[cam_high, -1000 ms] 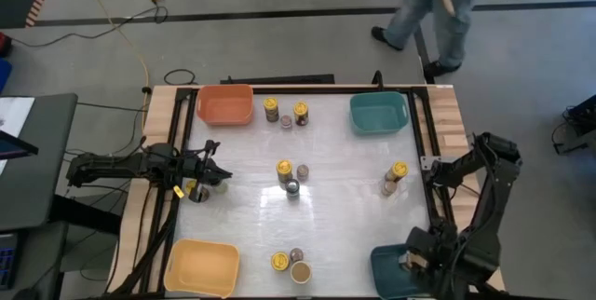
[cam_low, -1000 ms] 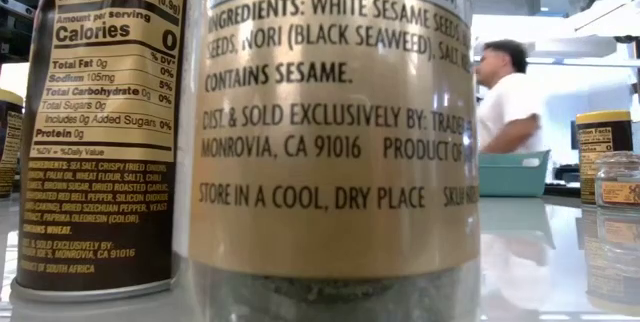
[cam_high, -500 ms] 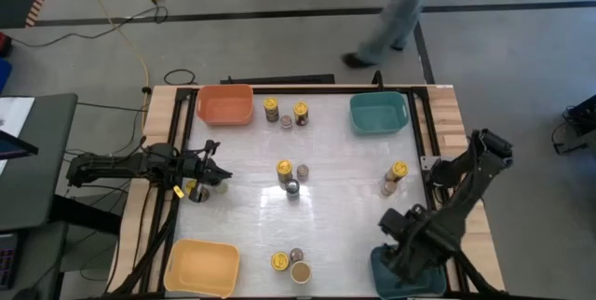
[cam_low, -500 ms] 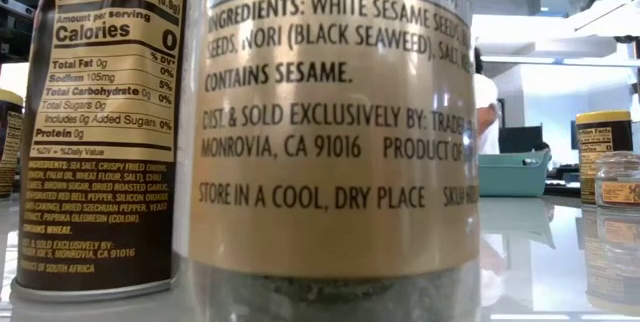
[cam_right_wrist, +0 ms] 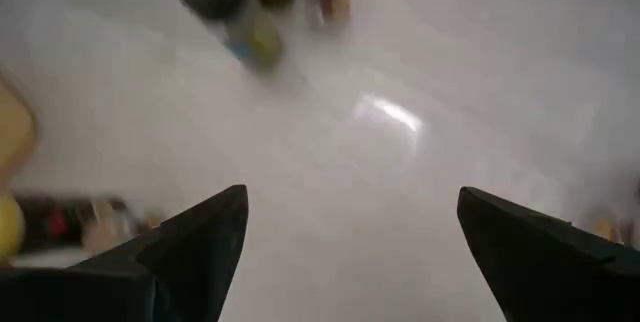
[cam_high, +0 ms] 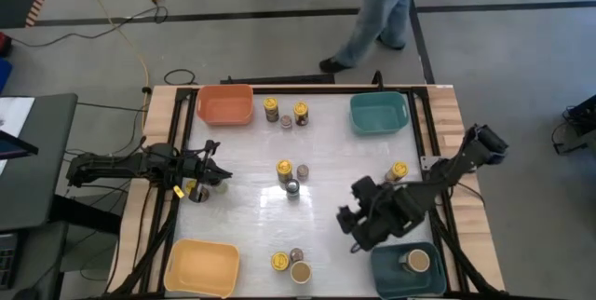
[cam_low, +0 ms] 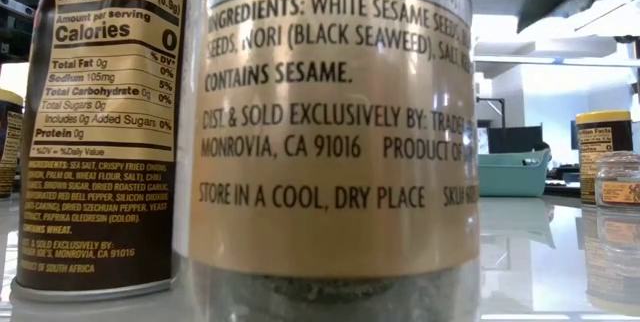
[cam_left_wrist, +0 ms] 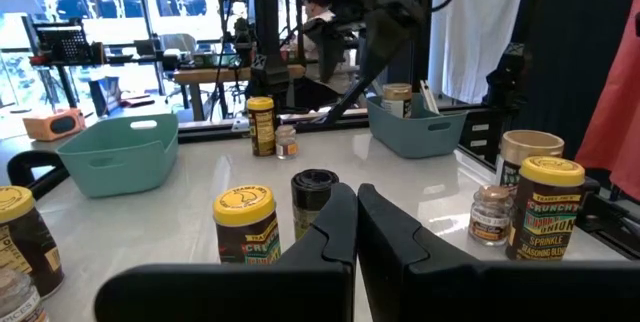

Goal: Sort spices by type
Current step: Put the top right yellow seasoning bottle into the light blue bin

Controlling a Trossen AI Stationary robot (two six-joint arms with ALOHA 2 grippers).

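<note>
Right gripper (cam_high: pixel 358 228) hovers over the white desk (cam_high: pixel 335 165), fingers wide and empty for the next jar; left gripper (cam_high: pixel 216 171) waits at the left edge, fingers nearly together.

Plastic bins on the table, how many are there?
4, one at each corner: orange bin, teal bin, yellow bin, dark teal bin holding a tan-lidded jar.

tan-labelled jar (cam_low: pixel 335 142) "CONTAINS SESAME", dark jar (cam_low: pixel 100 122) "Calories 0", yellow-lidded jar (cam_left_wrist: pixel 543 220) "CRUNCHY"
</note>
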